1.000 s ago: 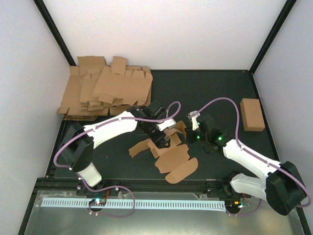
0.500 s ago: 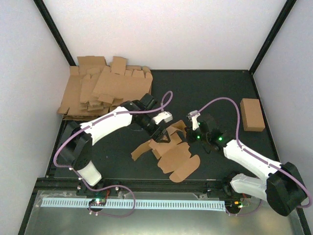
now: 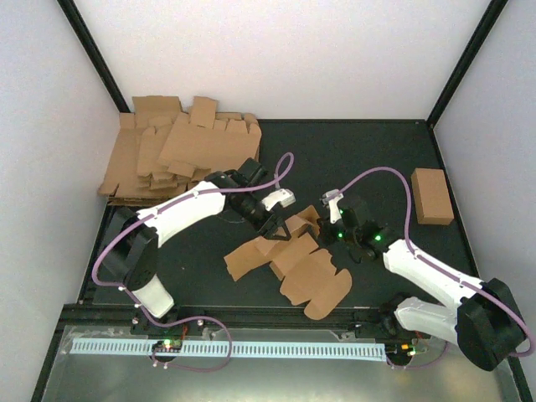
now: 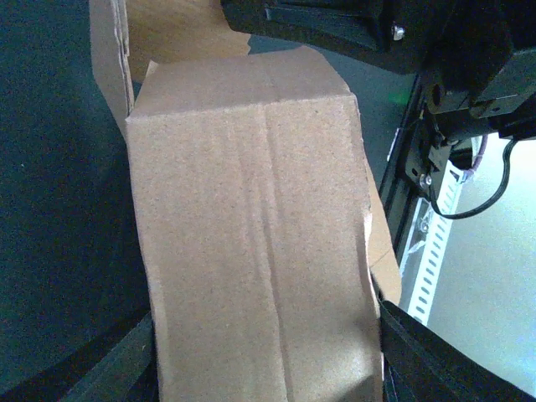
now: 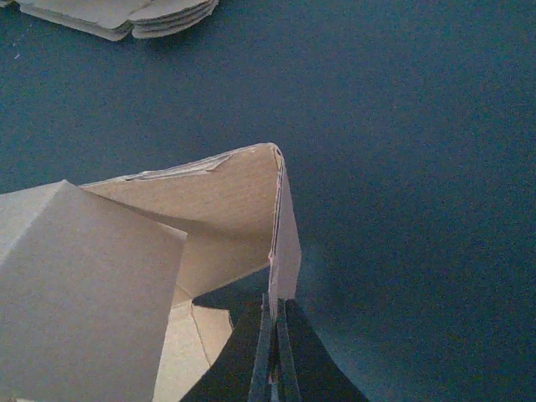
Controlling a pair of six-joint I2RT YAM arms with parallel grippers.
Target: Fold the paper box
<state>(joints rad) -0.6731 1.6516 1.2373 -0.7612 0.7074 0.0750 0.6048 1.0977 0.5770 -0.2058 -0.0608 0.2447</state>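
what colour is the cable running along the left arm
Pale purple, close to lilac. The cable shows best in the top external view.

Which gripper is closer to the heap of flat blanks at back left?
Left. The left gripper is on the paper box, just front-right of the heap of flat blanks; the right gripper pinches a box flap farther right.

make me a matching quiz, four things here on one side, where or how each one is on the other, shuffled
1 paper box
2 heap of flat blanks
3 closed cardboard brick
4 right gripper

a far left corner
b shut on a box panel
c alone on the right side
d in the middle, half folded

Pairs: 1-d, 2-a, 3-c, 4-b
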